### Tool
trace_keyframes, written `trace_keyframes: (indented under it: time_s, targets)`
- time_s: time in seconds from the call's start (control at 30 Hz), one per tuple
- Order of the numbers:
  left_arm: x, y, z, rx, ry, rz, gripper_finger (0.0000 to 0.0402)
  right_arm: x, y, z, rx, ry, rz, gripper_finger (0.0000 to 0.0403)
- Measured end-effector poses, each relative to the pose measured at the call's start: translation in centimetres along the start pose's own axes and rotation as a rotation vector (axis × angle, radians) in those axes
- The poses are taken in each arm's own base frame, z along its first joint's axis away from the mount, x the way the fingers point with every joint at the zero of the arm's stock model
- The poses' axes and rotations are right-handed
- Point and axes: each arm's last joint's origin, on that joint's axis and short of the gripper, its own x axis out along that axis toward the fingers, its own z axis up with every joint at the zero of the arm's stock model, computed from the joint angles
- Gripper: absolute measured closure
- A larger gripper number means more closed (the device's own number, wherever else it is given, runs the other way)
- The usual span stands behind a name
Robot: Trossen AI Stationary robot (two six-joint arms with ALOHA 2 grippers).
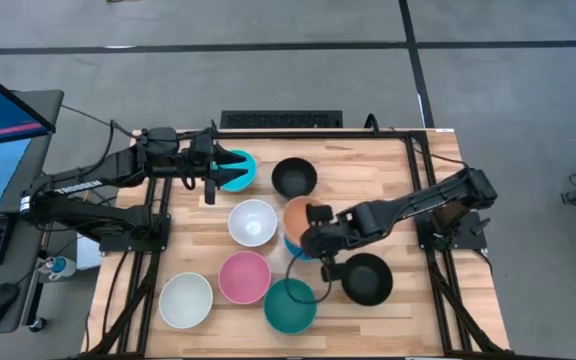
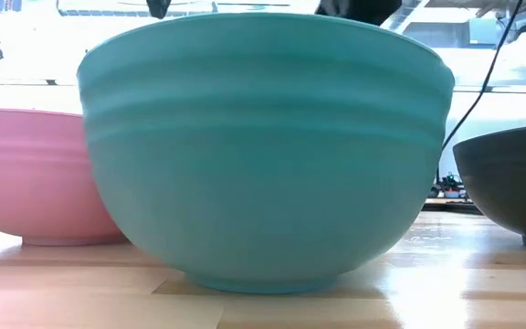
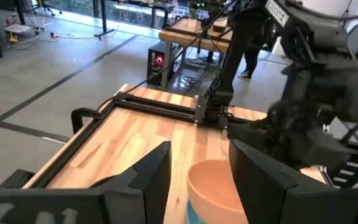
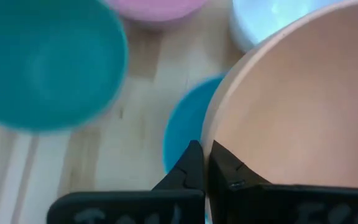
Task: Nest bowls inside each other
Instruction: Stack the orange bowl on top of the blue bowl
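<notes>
My right gripper [image 1: 315,226] is shut on the orange bowl [image 1: 299,214], which sits over a cyan-blue bowl [image 1: 291,246] near the table's middle. Whether it rests in that bowl I cannot tell. My left gripper [image 1: 216,172] is open and empty at the far left, beside and above the other cyan-blue bowl [image 1: 240,171]. Standing alone on their bases are a black bowl [image 1: 294,177], a white bowl [image 1: 252,222], the pink bowl [image 1: 244,277], a second white bowl [image 1: 186,300], the dark teal bowl [image 1: 290,306] and a second black bowl [image 1: 366,278]. My right gripper [image 4: 205,152] pinches the orange bowl's rim [image 4: 211,127] on the side toward the table's front edge. One finger is inside the bowl and one is outside. The fingers come from the right, slanting down. The bowl is mouth up, offset over the cyan-blue bowl [image 4: 185,127].
Black metal rails [image 1: 413,190] frame the wooden tabletop. In the low view the dark teal bowl [image 2: 263,146] fills the front, with the pink bowl [image 2: 26,174] and a black bowl [image 2: 510,183] at its sides. There is bare wood at the far right corner [image 1: 368,165].
</notes>
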Motion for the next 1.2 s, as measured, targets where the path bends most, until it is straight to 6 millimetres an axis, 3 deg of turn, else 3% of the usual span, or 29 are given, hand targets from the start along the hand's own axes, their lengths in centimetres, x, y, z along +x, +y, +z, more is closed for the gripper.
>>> trace_keyframes:
  time_s: [0.23,0.5,0.8,1.03,1.2]
  targets:
    - [-0.6,-0.9,0.0,0.003,0.004,-0.051,0.0249,2.9,1.9,0.7,-0.01,0.116,-0.015,0.0392]
    - [-2.7,-1.8,0.3,0.024,-0.025,-0.106,0.0249,4.0,1.8,2.0,0.04,0.137,-0.042,0.0392]
    - [-4.1,-2.3,0.1,0.032,-0.01,-0.139,0.0249,5.7,2.2,1.8,0.104,0.197,-0.01,0.0342]
    - [-4.8,-2.7,-0.1,0.02,0.008,-0.162,0.0249,5.5,2.2,1.9,0.107,0.192,-0.004,0.0341]
    - [-4.5,-2.7,-1.5,-0.058,0.155,-0.152,0.0249,3.2,1.9,3.4,0.115,0.149,-0.001,0.034]
